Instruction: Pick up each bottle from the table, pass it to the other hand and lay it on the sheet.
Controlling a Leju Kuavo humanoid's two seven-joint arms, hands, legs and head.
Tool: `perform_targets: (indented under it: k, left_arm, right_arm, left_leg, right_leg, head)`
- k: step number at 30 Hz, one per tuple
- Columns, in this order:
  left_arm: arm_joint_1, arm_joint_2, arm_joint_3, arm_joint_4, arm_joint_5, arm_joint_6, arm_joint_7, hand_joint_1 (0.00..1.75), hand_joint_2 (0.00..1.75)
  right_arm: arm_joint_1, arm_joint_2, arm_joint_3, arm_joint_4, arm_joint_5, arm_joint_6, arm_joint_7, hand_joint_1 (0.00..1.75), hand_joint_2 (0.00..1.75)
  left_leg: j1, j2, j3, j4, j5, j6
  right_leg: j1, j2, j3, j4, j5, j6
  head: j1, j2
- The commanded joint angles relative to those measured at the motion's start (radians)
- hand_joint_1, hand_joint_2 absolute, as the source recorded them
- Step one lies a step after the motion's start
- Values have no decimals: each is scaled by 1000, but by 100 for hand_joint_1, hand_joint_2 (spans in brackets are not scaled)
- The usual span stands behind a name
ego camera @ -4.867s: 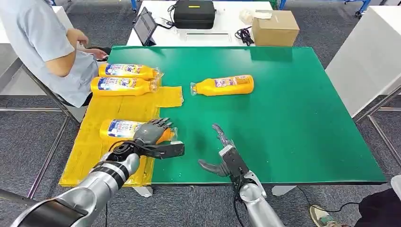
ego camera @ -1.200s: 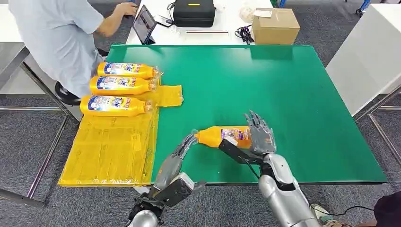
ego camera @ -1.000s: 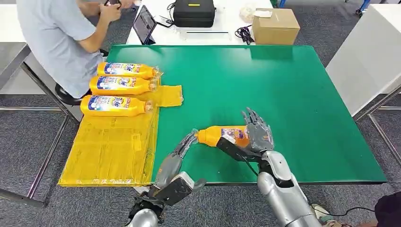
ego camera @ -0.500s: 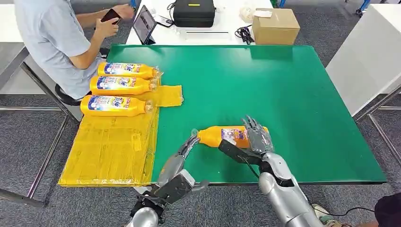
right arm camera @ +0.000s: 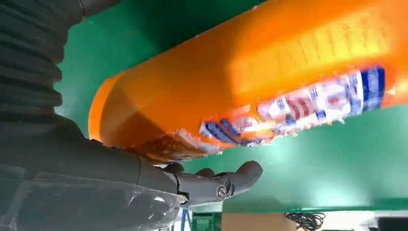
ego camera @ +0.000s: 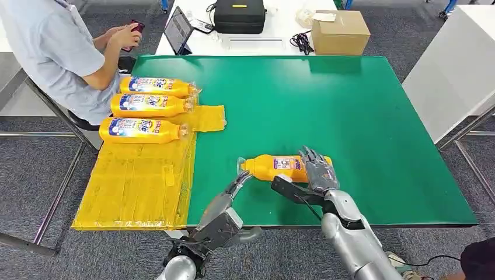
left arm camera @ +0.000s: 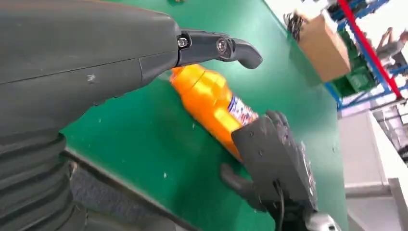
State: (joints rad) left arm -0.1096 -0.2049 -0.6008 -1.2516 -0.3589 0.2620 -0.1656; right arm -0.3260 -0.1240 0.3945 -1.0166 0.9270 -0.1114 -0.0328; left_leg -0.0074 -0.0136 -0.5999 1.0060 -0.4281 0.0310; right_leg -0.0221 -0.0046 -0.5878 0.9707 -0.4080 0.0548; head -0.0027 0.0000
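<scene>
One bottle (ego camera: 279, 167) next to open right robot hand (ego camera: 315, 175); left robot hand (ego camera: 225, 213) open.

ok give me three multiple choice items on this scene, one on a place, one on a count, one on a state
1. Where is the bottle nearest the robot?
A. on the green table
B. on the yellow sheet
C. on the cardboard box

2. How many bottles lie on the yellow sheet?
A. one
B. three
C. five

3. What is the right hand doing?
A. hanging off the table
B. holding a tablet
C. held open at the bottle's base end

Answers:
1 A, green surface shows under and around it.
2 B, three lie side by side at the sheet's far end.
3 C, its fingers are spread at the bottle and the thumb sits beneath.
</scene>
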Motion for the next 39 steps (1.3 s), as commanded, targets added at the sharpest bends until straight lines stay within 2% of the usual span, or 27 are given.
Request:
perform_targets:
  k: [1, 20, 27, 28, 29, 38, 39]
  left_arm:
    - [-48, 21, -26, 79, 37, -21, 9, 0, 175]
    - [-61, 12, -27, 114, 66, -8, -15, 0, 175]
    - [-63, 10, -35, 131, 78, 0, -22, 0, 175]
    - [-65, 9, -37, 133, 79, 0, -22, 0, 175]
    - [-66, 9, -37, 135, 80, 1, -23, 0, 175]
    - [-68, 8, -37, 136, 81, 1, -23, 0, 175]
    - [-69, 8, -38, 138, 83, 2, -25, 0, 175]
  right_arm:
    - [-67, -22, 93, 140, 73, -37, 32, 0, 175]
    - [-105, -4, 117, 180, 103, -45, 13, 0, 175]
    - [-112, -19, 136, 234, 85, 12, 10, 0, 175]
    - [-114, -26, 129, 246, 63, 34, -3, 9, 175]
    - [-114, -31, 127, 250, 57, 37, -6, 154, 175]
    - [-112, -36, 125, 253, 52, 37, -12, 154, 175]
    - [-117, -37, 134, 257, 45, 55, -21, 175, 175]
  left_leg:
    - [1, 1, 2, -1, -1, -1]
    - [1, 2, 5, 0, -1, -2]
    - [1, 1, 4, -1, -1, -2]
    - [1, 1, 3, -1, -1, -1]
    - [2, 1, 5, 0, -1, -2]
    - [2, 0, 6, -1, -1, -2]
    - [1, -1, 6, -1, -1, -2]
  right_leg:
    - [1, 1, 3, -1, 0, -1]
    - [1, 1, 4, -1, -1, -3]
    - [1, 0, 4, -1, 0, -2]
    - [1, 0, 3, -1, 0, -1]
    - [2, 0, 5, -1, -1, -2]
    - [2, -1, 7, -2, -1, -3]
    - [2, -1, 7, -2, -1, -2]
  head:
    - [0, 0]
    - [0, 0]
    - [0, 0]
    - [0, 0]
    - [0, 0]
    - [0, 0]
    - [0, 0]
